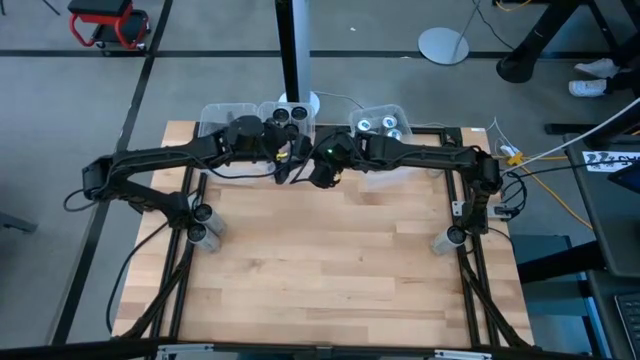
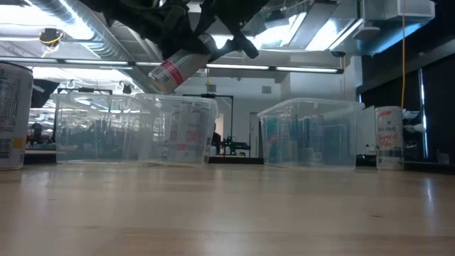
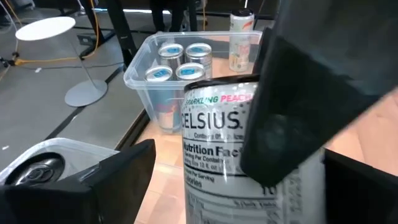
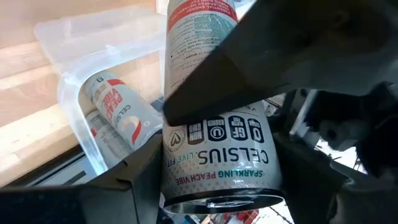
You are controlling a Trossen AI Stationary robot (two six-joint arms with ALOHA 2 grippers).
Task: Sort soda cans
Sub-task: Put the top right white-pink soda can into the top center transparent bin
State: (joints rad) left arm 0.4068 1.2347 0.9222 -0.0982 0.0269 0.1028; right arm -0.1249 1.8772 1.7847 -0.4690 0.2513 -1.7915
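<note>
A silver Celsius soda can (image 3: 217, 162) hangs in the air over the table's far middle; the low view shows it tilted (image 2: 174, 70). My right gripper (image 4: 214, 186) is shut on it. My left gripper (image 3: 239, 186) is open, with one finger (image 3: 118, 180) standing apart on one side of the can. Whether its other finger touches the can I cannot tell. Both grippers meet in front of the bins (image 1: 300, 165). Silver-topped cans (image 1: 380, 125) stand in the right clear bin, dark cans (image 1: 288, 114) in the middle one. My right gripper pinches the can's round wall (image 4: 214, 158) between its two fingers, close to one end of the can. It comes from the table's right side, slanting down. The can is lifted clear of the table and hangs tilted.
Three clear bins line the far edge: left (image 1: 222, 118), middle (image 1: 262, 108) and right (image 1: 402, 108). A red-and-white can (image 4: 115, 106) stands in one bin. Two cans (image 1: 205, 228) stand at the table's left edge, one (image 1: 452, 238) at its right. The near half is bare wood.
</note>
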